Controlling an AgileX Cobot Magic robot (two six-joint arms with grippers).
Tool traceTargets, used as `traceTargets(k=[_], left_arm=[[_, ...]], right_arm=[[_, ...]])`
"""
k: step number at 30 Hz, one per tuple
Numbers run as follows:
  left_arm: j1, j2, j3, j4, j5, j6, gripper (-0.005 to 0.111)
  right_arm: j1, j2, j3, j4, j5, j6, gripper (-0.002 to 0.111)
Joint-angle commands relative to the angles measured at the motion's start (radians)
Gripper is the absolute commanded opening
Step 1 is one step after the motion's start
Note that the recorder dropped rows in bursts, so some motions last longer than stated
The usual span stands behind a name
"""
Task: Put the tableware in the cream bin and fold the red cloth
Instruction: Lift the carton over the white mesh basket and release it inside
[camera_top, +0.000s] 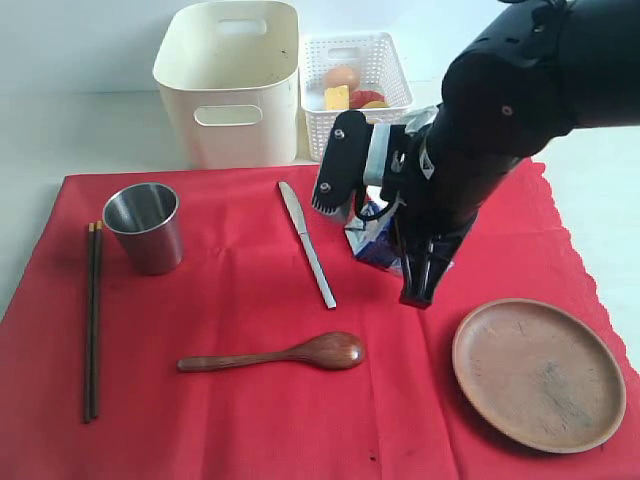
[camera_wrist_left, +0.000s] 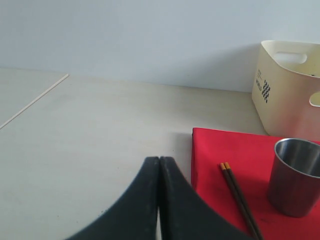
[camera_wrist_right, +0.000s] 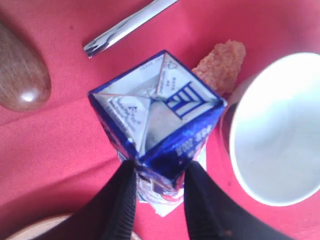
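Tableware laid out on the spread red cloth (camera_top: 230, 290), cream bin (camera_top: 270, 130) behind.
Steel cup (camera_top: 145, 226) stands upright at the left, dark chopsticks (camera_top: 93, 320) lying parallel beside it. The silver knife (camera_top: 306, 243) lies mid-cloth, the wooden spoon (camera_top: 275, 354) nearer the front, and the round wooden plate (camera_top: 538, 373) at the front right. The pale bowl (camera_wrist_right: 277, 127) sits upright on the cloth.

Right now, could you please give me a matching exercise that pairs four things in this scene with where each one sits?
Things:
1. blue milk carton
2. chopsticks
3. wooden plate
4. egg

Places:
a. inside the white basket
b. between the fingers of the right gripper
c. along the left side of the red cloth, as the exterior view shows it
d. on the cloth's near right corner in the exterior view

Pairs: 1-b, 2-c, 3-d, 4-a
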Motion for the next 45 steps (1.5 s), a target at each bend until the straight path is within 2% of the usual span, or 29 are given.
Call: traceTargets(k=[1,13,30,35,45], left_arm=[[-0.007,-0.002,0.0,-0.007,-0.002,0.0,0.001],[-0.007,-0.002,0.0,-0.007,-0.002,0.0,0.001],[-0.007,-0.002,0.0,-0.007,-0.001,-0.001,0.001],[-0.007,-0.002,0.0,-0.007,-0.001,-0.001,0.001],[-0.007,-0.002,0.0,-0.007,-0.001,-0.001,0.001]], right_arm=[[-0.002,-0.05,-0.013,-0.005,-0.03,0.006,0.0],[-0.002,-0.102,-0.013,-0.009,-0.113,0.006,0.0],[-0.004,-0.102,-0.013,-0.014,-0.32,0.006,0.0],[-0.06,-0.1,-0.013,-0.009,-0.374,0.006,0.0],[-0.097,-0.099,-0.013,-0.009,-0.481,0.006,0.0]])
